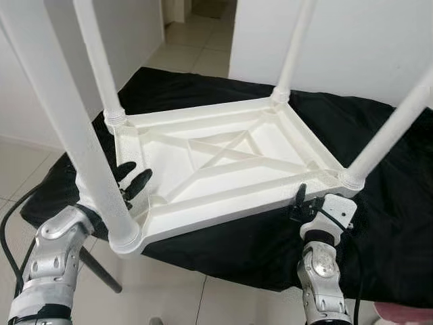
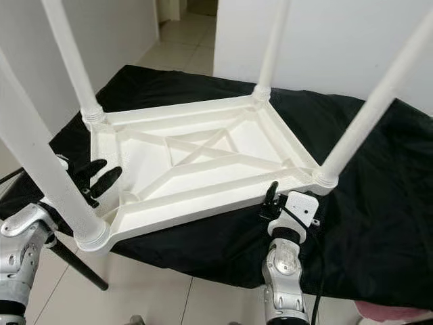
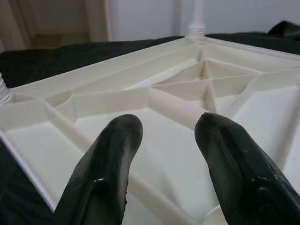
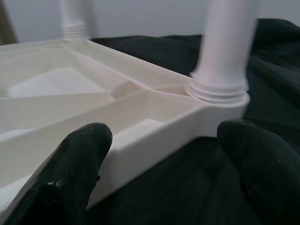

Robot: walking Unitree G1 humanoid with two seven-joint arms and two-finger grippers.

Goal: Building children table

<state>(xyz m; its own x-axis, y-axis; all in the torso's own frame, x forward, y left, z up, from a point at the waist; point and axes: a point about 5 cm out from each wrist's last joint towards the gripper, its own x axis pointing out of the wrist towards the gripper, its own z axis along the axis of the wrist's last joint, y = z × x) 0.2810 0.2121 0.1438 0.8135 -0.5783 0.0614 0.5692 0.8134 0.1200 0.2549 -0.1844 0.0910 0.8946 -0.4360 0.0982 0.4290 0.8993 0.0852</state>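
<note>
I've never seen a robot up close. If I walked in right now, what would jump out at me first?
Probably the white plastic children's table, lying upside down on a black cloth with its four legs sticking up, the nearest leg looming right before the camera. Next, the robot's two silver arms at the table's near edge: the left gripper open over the left rim, the right gripper open around the near right corner.
</note>
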